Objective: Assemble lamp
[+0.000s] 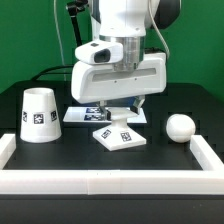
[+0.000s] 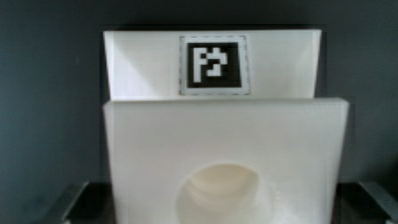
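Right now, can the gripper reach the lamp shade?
Probably yes: the shade stands alone on the exterior view's left, nothing between it and the gripper, which hangs over the base.

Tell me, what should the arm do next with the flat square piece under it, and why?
Probably keep the gripper's hold on the base: it hangs right over the base with jaws closed on its square top, while the shade and bulb sit apart on either side.
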You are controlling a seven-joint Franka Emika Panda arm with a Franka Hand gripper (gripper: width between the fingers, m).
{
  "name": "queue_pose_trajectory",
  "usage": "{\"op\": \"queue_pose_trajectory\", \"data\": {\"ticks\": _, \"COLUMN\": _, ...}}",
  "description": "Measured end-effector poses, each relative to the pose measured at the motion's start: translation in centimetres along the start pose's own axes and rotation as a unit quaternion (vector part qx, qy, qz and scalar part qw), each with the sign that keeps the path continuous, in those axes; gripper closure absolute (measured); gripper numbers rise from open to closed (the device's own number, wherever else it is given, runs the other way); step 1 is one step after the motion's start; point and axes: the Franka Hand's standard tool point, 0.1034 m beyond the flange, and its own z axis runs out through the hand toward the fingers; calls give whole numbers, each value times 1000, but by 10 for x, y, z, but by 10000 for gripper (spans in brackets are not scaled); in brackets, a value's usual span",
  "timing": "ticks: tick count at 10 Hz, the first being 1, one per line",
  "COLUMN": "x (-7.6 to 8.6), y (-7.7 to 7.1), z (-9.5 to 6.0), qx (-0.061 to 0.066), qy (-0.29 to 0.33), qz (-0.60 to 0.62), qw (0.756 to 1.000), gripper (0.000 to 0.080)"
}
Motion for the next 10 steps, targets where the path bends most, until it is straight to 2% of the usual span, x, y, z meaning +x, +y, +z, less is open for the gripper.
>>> {"op": "queue_pose_trajectory", "data": {"ticks": 3, "x": 42, "y": 21, "z": -1, "qx": -4, "qy": 26, "qz": -9, "qw": 1000, "gripper": 265}}
{"op": "queue_pose_trajectory", "data": {"ticks": 8, "x": 45, "y": 15, "z": -1, "qx": 7, "qy": 30, "qz": 149, "qw": 988, "gripper": 265}}
{"op": "queue_pose_trajectory", "data": {"ticks": 9, "x": 51, "y": 11, "z": -1, "qx": 11, "qy": 32, "qz": 200, "qw": 979, "gripper": 265}}
{"op": "queue_pose_trajectory", "data": {"ticks": 10, "x": 61, "y": 10, "z": -2, "qx": 10, "qy": 37, "qz": 195, "qw": 980, "gripper": 264}}
